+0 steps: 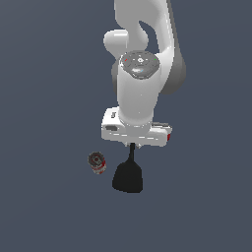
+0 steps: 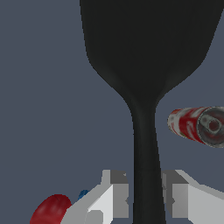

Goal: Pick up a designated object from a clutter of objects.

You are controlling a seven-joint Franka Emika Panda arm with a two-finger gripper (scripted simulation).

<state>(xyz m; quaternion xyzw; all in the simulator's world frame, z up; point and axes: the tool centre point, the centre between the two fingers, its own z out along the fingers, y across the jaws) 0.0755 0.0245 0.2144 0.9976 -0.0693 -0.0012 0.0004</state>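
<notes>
Gripper [image 2: 144, 199] straddles black spatula [image 2: 146, 65] handle w/ fingers spread, not pinching yet; centred for clean grasp, clear of can [image 2: 197, 126].

The tool [image 2: 145, 199] stands astride the spatula [image 1: 129, 176] handle, a finger [image 2: 117, 194] on either side with a thin gap to each. In the exterior view the can [image 1: 97, 163] stands upright near the blade's 9 o'clock edge, narrowing passage there. From 12 through 6 o'clock the counter [image 1: 206, 197] is bare. In the wrist view the red ball [image 2: 49, 210] and blue piece [image 2: 83, 194] sit just beside one finger.
</notes>
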